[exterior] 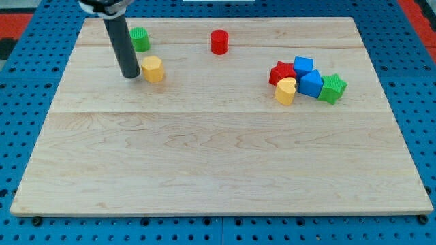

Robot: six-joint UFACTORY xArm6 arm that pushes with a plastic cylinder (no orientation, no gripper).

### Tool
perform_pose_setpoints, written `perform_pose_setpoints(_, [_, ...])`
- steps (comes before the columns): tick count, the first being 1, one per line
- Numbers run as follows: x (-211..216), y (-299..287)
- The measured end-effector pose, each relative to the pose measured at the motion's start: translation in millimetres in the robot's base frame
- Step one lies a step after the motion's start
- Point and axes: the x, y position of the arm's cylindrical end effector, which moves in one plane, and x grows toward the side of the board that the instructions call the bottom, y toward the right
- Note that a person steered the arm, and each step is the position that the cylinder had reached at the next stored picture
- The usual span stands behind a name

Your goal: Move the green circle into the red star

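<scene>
Wooden board (218,170), blue pegboard surround. Our tip (130,76) rests below the green circle (139,39), just left of the yellow block (152,69). No pincer fitted; red star (281,72) lies well right of it.

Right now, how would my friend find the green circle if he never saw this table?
Start at the wooden board and look to its top corner on the view's left, where the dark rod comes down to my tip. The green circle sits just right of the rod, above the yellow block. It is round and stands apart, while the other green block, star-like, is crowded into the cluster on the right.
</scene>
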Motion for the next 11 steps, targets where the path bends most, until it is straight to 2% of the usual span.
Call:
perform_pose_setpoints(1, [-3,43])
perform_pose_setpoints(3, [-3,199])
perform_pose_setpoints(4, [-3,224])
perform_pose_setpoints(5, [-5,119])
perform_pose_setpoints(6, [-35,-15])
perform_pose_setpoints(7, [-80,-56])
perform_pose_setpoints(8, [-94,-18])
perform_pose_setpoints(9, [-75,44])
perform_pose_setpoints(10, [-35,81])
perform_pose_setpoints(11, [-26,176])
